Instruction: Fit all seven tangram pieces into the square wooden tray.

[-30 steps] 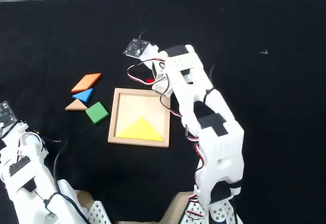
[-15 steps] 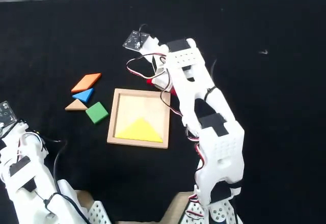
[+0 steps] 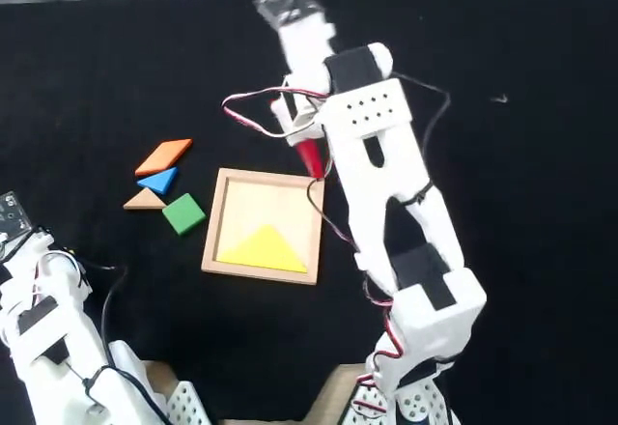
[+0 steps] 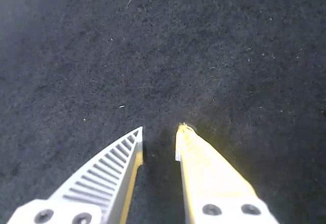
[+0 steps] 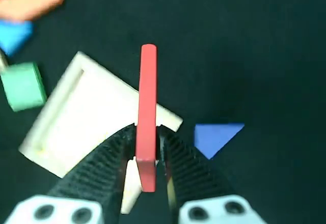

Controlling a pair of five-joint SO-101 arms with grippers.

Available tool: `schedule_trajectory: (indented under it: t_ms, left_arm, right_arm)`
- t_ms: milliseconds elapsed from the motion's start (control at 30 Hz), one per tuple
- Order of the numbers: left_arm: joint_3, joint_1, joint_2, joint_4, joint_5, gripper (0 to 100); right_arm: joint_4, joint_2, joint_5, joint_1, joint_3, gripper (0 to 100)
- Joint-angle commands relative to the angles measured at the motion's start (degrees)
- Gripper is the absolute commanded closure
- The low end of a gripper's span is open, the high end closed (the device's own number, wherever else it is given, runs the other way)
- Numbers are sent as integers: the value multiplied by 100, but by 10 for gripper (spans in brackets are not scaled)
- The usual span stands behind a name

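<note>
- The right gripper has its two jaws squeezed shut on the red piece.
- The red piece stands on its thin edge between the jaws, and it sticks out past the tips.
- From the high view, the red piece is right by the far corner of the wooden tray, the corner closest to the right arm. I cannot tell if it touches the tray or the black table.
- The wooden tray is a square and it lies flat on the black table, in front of the two arms.
- One piece is in the tray: the yellow triangle. Its long side is against the tray's near wall.
- Four pieces lie in a bunch on the table just beside the tray, on the left arm's side.
- The green square is the one closest to the tray.
- The tan triangle is next to the green square.
- The small blue triangle is behind them, and the orange piece is farthest back.
- The big blue triangle lies on the table near the tray's corner, on the other side from the bunch.
- The left gripper is low over bare black table, well apart from the tray. Its jaws are a little apart and nothing is between them.
</note>
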Motion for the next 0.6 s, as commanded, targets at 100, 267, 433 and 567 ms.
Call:
schedule_trajectory:
  t_ms: [100,267,433,567]
  left_arm:
    - [-40,75,-97,-88,44,884]
    - [-40,75,-97,-88,44,884]
    - [-40,75,-97,-88,44,884]
    - [-40,75,-97,-88,44,884]
  right_arm:
    - [343,-171,-3033,-686,576,987]
    - [97,-154,-3297,-1635,1200,988]
    - [-1011,-127,-3745,-1714,1956,988]
    - [-2075,-119,-3771,-1934,2738,988]
